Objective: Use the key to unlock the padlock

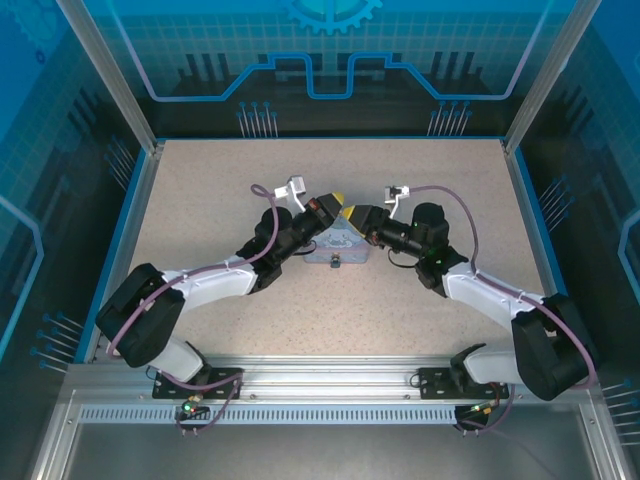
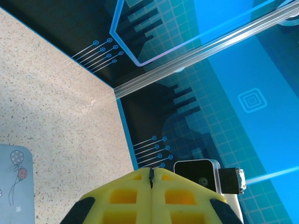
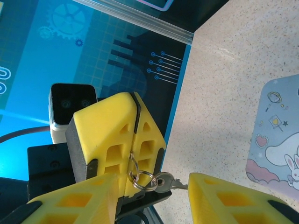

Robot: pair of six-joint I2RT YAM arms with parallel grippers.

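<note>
Beige speckled tabletop (image 1: 200, 200) sits between blue walls (image 1: 330, 50).

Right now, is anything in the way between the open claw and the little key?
Nothing visible. The key hangs by its key ring from the shut left gripper, in the gap between the open fingers of the right gripper.
</note>
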